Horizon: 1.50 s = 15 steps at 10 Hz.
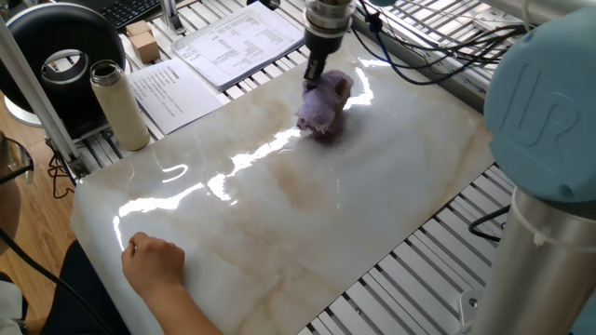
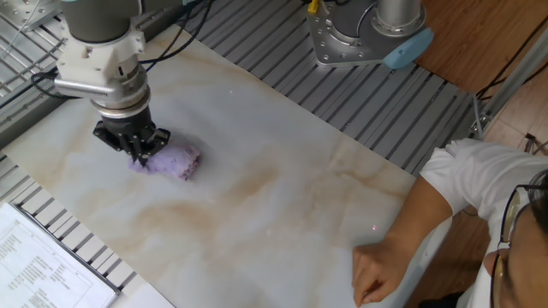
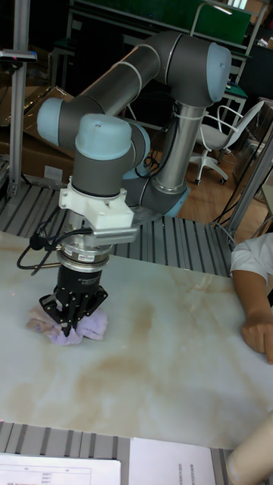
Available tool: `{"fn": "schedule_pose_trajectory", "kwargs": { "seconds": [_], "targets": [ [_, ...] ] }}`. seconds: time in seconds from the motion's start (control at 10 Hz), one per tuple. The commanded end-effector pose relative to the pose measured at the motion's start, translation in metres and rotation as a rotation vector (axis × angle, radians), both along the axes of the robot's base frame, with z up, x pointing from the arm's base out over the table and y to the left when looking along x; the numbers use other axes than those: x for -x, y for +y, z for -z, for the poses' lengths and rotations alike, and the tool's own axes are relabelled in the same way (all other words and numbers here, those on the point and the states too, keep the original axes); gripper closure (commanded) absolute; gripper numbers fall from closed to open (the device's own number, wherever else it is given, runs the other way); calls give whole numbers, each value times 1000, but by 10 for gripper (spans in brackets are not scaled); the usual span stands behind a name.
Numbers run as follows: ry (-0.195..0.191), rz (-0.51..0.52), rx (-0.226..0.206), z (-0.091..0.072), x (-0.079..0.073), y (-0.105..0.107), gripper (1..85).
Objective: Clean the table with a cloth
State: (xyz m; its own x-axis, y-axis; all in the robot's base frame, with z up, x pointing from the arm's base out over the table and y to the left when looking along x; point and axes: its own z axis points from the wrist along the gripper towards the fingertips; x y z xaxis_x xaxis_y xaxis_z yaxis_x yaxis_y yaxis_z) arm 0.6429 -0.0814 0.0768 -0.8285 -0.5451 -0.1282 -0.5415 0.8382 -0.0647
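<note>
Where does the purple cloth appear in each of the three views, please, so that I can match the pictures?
One fixed view: cloth at upper centre, over the far part of the table.
The other fixed view: cloth at left of centre.
Tall fixed view: cloth at lower left, partly behind the gripper.
Shared landmark: the gripper holding the cloth's edge in every view.

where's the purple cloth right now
The cloth hangs over the marble table, pinched by the gripper, near the far edge by the printed paper sheets in one fixed view, far from the person's hand.
</note>
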Motion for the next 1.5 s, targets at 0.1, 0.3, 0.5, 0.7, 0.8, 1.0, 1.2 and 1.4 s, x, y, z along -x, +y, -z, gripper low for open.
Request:
{"fn": "schedule_pose_trajectory", "kwargs": {
  "seconds": [0.1, 0.3, 0.5, 0.7, 0.8, 1.0, 1.2, 1.4],
  "targets": [
    [-57, -56, -57, -7, -22, 22, 843],
    [-75, -88, -121, 6, -14, 10, 843],
    [-70, -72, -145, 19, 0, -6, 843],
    [-15, -22, -205, 30, 34, -17, 843],
    [-4, -5, -229, 31, 47, -21, 843],
    [21, 54, -266, 33, 72, -22, 843],
    [53, 103, -258, 31, 95, -26, 843],
    [74, 158, -236, 27, 114, -30, 843]
  ]
}}
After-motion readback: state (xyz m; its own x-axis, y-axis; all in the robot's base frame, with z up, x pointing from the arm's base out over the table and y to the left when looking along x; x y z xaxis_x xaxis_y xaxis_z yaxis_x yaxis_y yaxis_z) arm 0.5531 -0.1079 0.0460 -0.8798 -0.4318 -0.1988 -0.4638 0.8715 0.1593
